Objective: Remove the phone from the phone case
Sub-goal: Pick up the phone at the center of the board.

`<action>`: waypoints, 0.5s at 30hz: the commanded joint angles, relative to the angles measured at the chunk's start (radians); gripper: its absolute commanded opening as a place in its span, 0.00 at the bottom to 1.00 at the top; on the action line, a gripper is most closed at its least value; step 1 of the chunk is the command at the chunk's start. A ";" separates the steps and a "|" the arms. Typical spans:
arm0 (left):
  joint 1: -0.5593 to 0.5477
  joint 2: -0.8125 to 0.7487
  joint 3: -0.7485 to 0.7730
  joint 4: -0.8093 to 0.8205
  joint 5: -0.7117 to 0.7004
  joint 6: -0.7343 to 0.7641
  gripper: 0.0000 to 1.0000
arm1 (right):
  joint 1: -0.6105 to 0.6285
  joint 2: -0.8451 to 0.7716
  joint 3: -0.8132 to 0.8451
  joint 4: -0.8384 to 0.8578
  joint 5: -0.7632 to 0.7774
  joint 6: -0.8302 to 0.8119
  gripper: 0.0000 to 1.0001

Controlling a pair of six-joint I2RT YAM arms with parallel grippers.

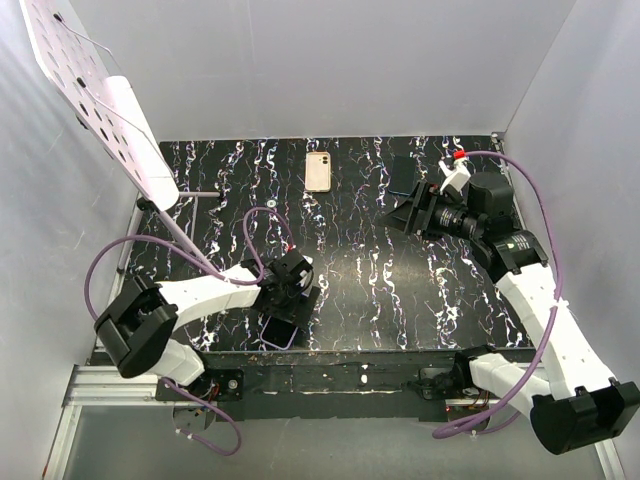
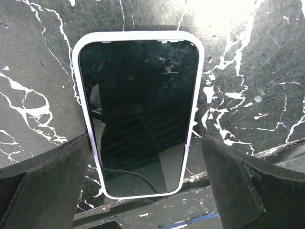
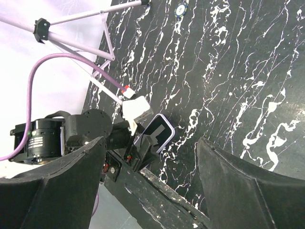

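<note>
A phone with a dark screen lies face up in a lilac case (image 2: pixel 139 112) on the black marble table, close to the front edge. It also shows in the top view (image 1: pixel 279 333) and in the right wrist view (image 3: pixel 156 133). My left gripper (image 2: pixel 145 191) hovers just above it, open, with one finger (image 2: pixel 45 183) on each long side and not touching the case. In the top view the left gripper (image 1: pixel 296 290) covers part of the phone. My right gripper (image 1: pixel 418 210) is open and empty at the back right, far from the phone.
A beige phone-shaped item (image 1: pixel 318 172) and a dark flat item (image 1: pixel 403 175) lie at the back of the table. A white perforated board (image 1: pixel 95 90) on a thin stand leans at the back left. A small round disc (image 1: pixel 272 201) lies mid-table. The table's front edge (image 2: pixel 157 210) is just beyond the phone.
</note>
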 commanded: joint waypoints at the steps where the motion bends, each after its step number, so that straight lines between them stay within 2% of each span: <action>1: -0.002 0.024 0.040 -0.011 -0.021 0.016 0.98 | 0.001 -0.026 -0.009 0.035 -0.004 -0.003 0.82; 7: 0.004 0.095 0.038 0.021 0.055 0.042 0.97 | 0.001 -0.017 -0.021 0.039 -0.010 -0.006 0.82; 9: 0.004 0.119 0.042 0.025 0.095 0.045 0.90 | -0.001 -0.018 -0.023 0.029 -0.004 -0.009 0.82; 13: 0.004 0.121 0.051 0.024 0.103 0.062 0.52 | 0.001 -0.040 -0.056 0.002 0.019 -0.026 0.82; 15: 0.004 0.101 0.066 0.022 0.100 0.074 0.40 | -0.001 -0.052 -0.082 -0.012 0.033 -0.036 0.82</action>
